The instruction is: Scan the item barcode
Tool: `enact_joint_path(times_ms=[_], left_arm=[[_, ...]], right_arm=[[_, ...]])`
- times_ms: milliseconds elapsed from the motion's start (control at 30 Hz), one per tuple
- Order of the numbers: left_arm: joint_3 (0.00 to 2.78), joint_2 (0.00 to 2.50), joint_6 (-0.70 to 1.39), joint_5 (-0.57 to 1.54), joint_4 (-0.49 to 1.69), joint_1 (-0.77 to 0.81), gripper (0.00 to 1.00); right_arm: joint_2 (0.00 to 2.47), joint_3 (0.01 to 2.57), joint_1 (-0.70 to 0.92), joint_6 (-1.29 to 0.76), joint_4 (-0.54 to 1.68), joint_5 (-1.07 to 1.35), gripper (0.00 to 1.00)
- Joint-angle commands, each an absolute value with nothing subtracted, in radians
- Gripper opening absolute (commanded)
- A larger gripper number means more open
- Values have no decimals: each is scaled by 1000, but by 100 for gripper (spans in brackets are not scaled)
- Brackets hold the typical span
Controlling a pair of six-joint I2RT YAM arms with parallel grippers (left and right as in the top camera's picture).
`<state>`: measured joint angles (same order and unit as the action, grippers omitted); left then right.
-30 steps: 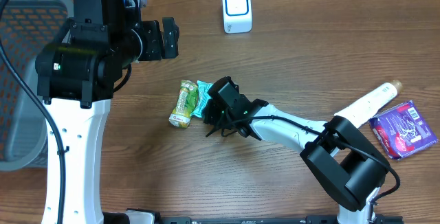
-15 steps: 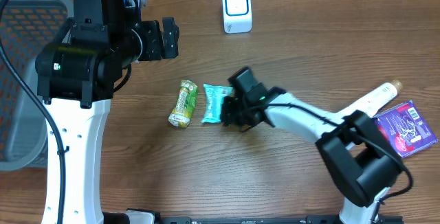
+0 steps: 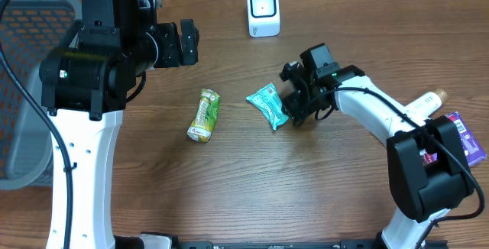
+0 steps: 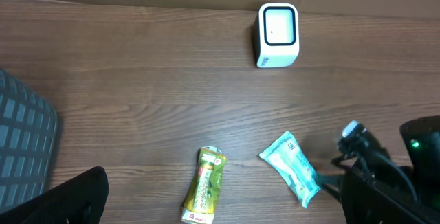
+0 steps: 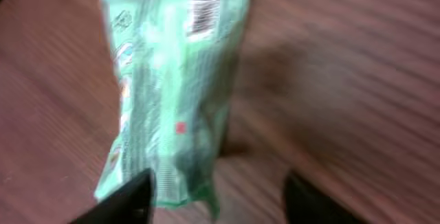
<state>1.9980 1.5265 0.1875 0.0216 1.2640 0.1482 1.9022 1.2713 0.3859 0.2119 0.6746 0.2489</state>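
The teal packet (image 3: pixel 269 105) lay flat on the table (image 3: pixel 229 195), set on a slant, near the middle and a little to the right. The scanner (image 3: pixel 263 10) stood upright at the far edge, its face turned toward the arms. The packet was well apart from it and sat on the near side of it.

The right gripper (image 3: pixel 294 105) was low over the table at the packet's right end. In the right wrist view its two dark fingers (image 5: pixel 130 200) stood apart with bare wood showing between them. The packet's near end lay against the left-hand one only, so the jaws were open and clamped on nothing. That view was blurred. A small white patch at the packet's far end (image 5: pixel 204 5) might have been the barcode, but I could not tell.

The left gripper (image 3: pixel 177 43) hung well to the left, above the table. Its jaws were spread wide and held nothing (its wrist view showed one finger at each lower corner).

A green packet (image 3: pixel 204 115) lay to the left of the teal one, apart from it. A grey basket (image 3: pixel 23 88) sat at the left edge of the table. A purple packet (image 3: pixel 467 140) lay at the far right, partly hidden behind the right arm.
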Motion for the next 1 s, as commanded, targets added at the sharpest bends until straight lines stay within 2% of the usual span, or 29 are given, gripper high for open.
enact_joint_path(times_ms=[0, 200, 267, 300, 400, 467, 833, 900, 967], left_arm=[[1999, 1531, 179, 18, 1260, 144, 100], [1999, 1531, 179, 18, 1260, 144, 100], [1999, 1531, 179, 18, 1260, 144, 100], [1999, 1531, 179, 18, 1260, 144, 99], [1999, 1531, 179, 18, 1260, 144, 99], [1999, 1531, 179, 18, 1260, 144, 99], [1999, 1531, 179, 18, 1260, 144, 99], [1999, 1531, 179, 18, 1260, 144, 100], [1999, 1531, 179, 18, 1260, 144, 100]], right_arm=[[1863, 1370, 378, 73, 695, 161, 74], [1864, 1427, 365, -368, 811, 262, 88], [1864, 1410, 362, -496, 837, 307, 88], [1864, 1399, 362, -559, 847, 322, 88], [1864, 1352, 369, -769, 850, 339, 73], [1864, 1317, 380, -881, 823, 326, 70], [1864, 1138, 487, -1097, 543, 224, 69], [1864, 1121, 494, -1096, 512, 220, 66], [1864, 1118, 494, -1069, 500, 221, 59]])
